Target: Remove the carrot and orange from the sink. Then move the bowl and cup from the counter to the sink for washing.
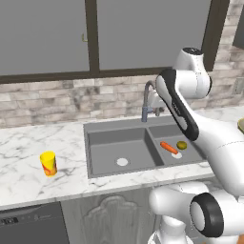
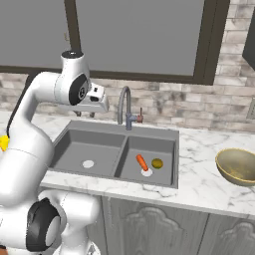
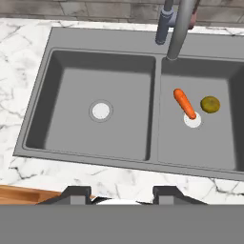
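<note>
The carrot [image 1: 168, 147] [image 2: 142, 162] [image 3: 184, 103] lies in the right basin of the dark grey sink [image 1: 119, 126] [image 2: 99, 144] [image 3: 95, 71], its tip over the pale drain. The olive-yellow orange [image 1: 181, 145] [image 2: 157, 163] [image 3: 210, 104] rests just beside it. My gripper [image 2: 85, 113] [image 3: 121, 195] hangs high over the sink's front edge, pointing down, open with nothing between its fingers. On the white marble counter [image 1: 28, 143] [image 2: 199, 184], the yellow cup [image 1: 48, 163] stands to the sink's left. The tan bowl [image 2: 238, 167] sits to its right.
An arched grey faucet [image 1: 148, 97] [image 2: 124, 104] [image 3: 178, 28] rises behind the divider between the basins, close to my hand. A brick backsplash and windows stand behind the counter. A dark dishwasher front [image 1: 28, 224] is below the cup.
</note>
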